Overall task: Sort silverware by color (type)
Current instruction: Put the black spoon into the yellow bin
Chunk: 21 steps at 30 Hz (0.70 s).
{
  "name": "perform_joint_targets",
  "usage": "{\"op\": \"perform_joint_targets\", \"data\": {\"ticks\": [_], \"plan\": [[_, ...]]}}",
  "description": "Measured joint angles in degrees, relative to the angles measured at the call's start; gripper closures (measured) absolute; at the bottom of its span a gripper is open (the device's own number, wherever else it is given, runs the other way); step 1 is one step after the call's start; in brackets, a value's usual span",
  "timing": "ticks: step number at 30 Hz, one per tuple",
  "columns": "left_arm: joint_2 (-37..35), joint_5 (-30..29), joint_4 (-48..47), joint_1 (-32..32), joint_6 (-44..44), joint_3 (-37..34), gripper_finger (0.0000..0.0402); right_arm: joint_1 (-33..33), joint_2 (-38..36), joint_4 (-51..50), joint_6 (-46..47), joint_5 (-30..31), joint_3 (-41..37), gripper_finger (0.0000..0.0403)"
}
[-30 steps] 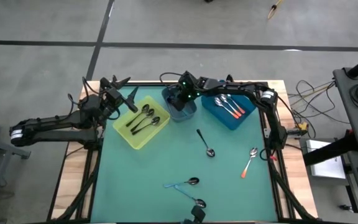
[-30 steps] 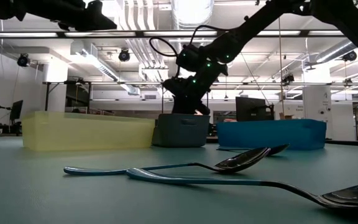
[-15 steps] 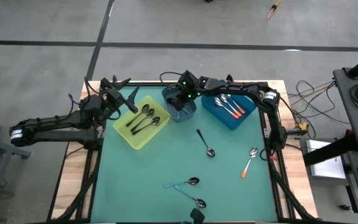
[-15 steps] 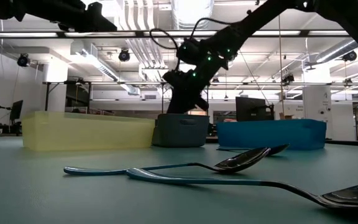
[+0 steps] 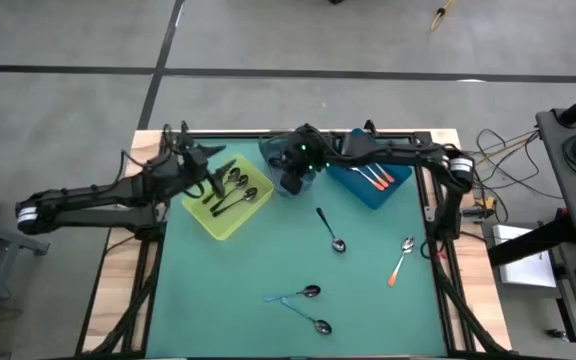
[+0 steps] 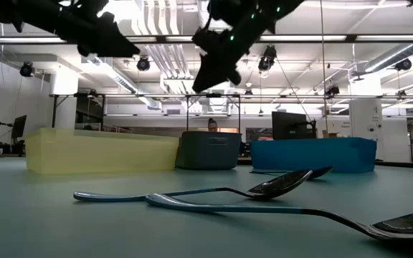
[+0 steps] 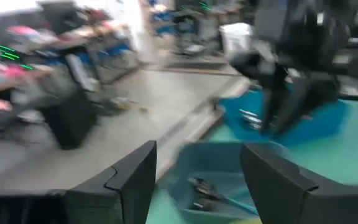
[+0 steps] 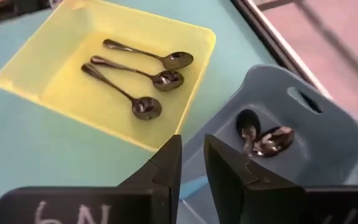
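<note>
High view shows me three black spoons (image 5: 230, 190) in the yellow bin (image 5: 226, 222) under my open left claw (image 5: 208, 160), some in the grey-blue bin (image 5: 270, 152) below my empty, nearly closed right claw (image 5: 290, 183), and orange ones in the blue bin (image 5: 373, 190) beside it. I think about half is done: four spoons (image 5: 330, 230) lie on the bench (image 5: 238, 290), well away from both claws.

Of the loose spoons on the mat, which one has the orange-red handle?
The spoon nearest the right edge: its handle ends in an orange-red tip. The spoon mid-mat has a black handle; the two crossed spoons at the front have light blue ones.
</note>
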Motion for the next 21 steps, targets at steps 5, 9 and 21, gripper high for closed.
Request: {"op": "perform_joint_targets", "data": {"ticks": [5, 9, 21], "plan": [[2.18, 10.28, -0.91, -0.2, -4.54, 0.0, 0.0189, 4.98, -3.82, -2.05, -2.49, 3.38, -2.53, 0.0343], [4.87, 18.24, 0.29, -0.46, -6.62, 0.34, 0.0189, 8.68, -7.22, -4.27, -6.47, -0.04, -6.21, 0.0342], [17.71, 21.97, 19.78, -5.65, -7.62, 0.48, 0.0189, 15.93, -21.71, 11.67, -5.41, -1.36, -27.5, 0.0346]]}}
